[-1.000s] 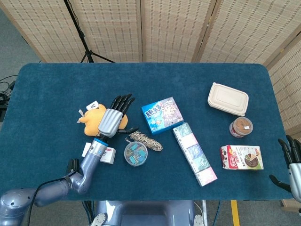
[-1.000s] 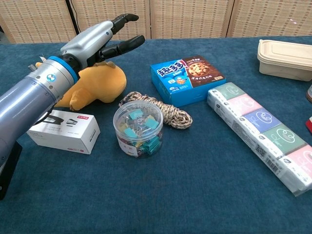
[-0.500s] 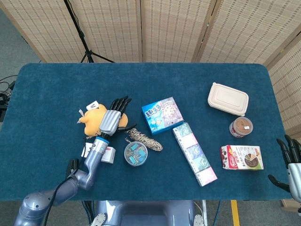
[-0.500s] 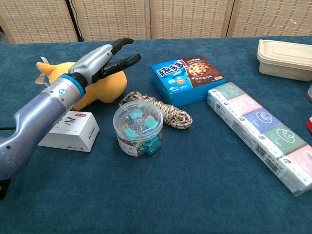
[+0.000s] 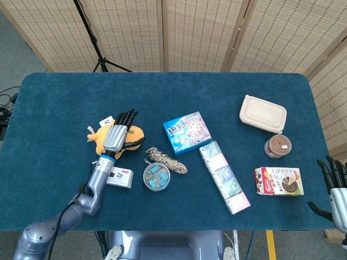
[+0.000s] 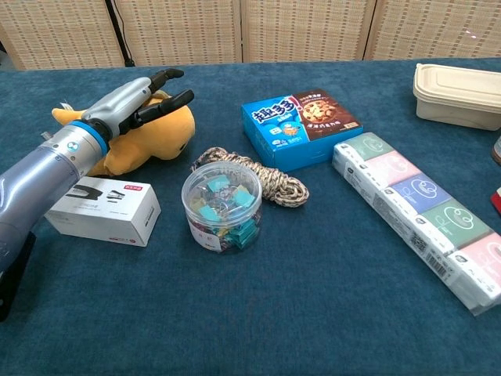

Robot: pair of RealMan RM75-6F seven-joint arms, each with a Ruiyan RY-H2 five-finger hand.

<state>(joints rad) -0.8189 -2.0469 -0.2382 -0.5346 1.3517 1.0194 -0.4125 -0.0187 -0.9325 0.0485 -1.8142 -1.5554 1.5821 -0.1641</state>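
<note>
Left hand spread wide over the yellow plush toy, gripping nothing; white box at 6 o'clock; right hand empty, fingers apart.

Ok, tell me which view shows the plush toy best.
The chest view: the plush toy is close and seen from the side, with the left hand spread over it. In the head view the plush toy is small and seen from above, largely covered by the left hand.
</note>
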